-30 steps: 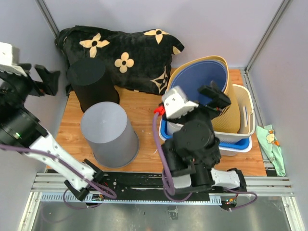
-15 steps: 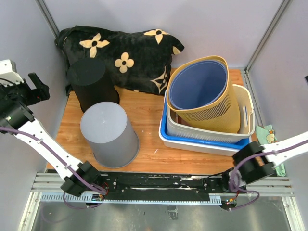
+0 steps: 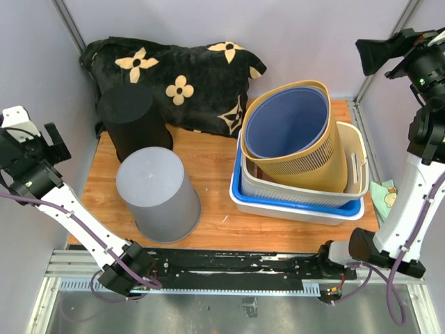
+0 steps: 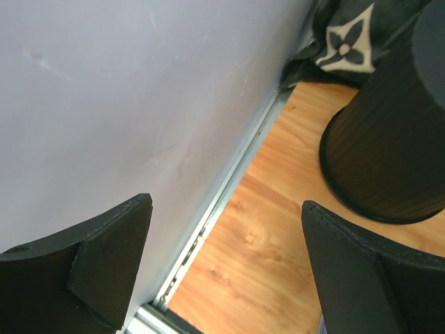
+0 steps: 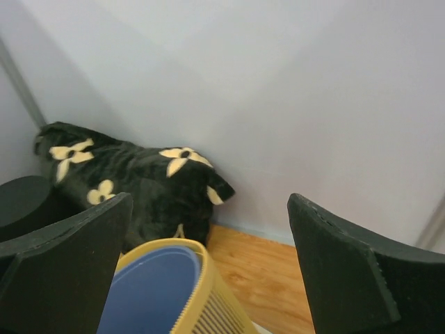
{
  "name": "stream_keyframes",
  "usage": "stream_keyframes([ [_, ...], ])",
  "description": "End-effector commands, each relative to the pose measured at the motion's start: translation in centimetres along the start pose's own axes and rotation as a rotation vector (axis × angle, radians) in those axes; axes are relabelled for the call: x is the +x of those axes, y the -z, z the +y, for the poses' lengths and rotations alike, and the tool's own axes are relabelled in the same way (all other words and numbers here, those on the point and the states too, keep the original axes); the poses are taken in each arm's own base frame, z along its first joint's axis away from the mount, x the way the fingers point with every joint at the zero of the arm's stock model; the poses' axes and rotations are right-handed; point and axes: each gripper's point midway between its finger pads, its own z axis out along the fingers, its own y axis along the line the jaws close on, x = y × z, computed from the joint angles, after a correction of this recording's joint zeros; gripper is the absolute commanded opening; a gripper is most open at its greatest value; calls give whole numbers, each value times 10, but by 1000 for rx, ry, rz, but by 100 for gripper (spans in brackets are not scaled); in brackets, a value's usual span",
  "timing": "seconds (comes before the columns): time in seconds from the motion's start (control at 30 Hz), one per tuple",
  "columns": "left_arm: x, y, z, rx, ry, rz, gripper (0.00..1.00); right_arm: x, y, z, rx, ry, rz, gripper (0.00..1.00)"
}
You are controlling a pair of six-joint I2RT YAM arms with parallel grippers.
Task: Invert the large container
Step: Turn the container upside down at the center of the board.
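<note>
Well left of the large grey container (image 3: 156, 193), by the wall, we see the left gripper (image 4: 226, 209) with fingers spread wide, holding nothing; the container stands mouth-down on the table (image 3: 208, 163), just in front of a black bin (image 3: 132, 120); far right of it, raised, the right gripper (image 5: 208, 202) gapes wide, empty.

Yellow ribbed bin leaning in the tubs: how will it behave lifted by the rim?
The yellow bin is probably light, thin plastic; its rim may flex. The blue bin nested inside will likely come along or slip out once inverted. It leans on the white tub, so it could tip or slide.
</note>
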Motion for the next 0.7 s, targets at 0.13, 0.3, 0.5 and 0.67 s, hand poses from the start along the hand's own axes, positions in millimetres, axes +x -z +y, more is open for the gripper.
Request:
stream_keyframes([
  [0.13, 4, 12, 10, -90, -24, -19, 92, 15, 40, 169, -655, -85, 34, 97],
  [0.3, 3, 17, 17, -141, -20, -18, 92, 70, 55, 223, -933, -229, 182, 98],
  [0.5, 3, 24, 24, -191, -21, -10, 92, 140, 78, 289, -1111, -139, 332, 99],
  [0.67, 6, 25, 26, -210, -25, 2, 92, 192, 101, 341, -1236, 47, 431, 99],
])
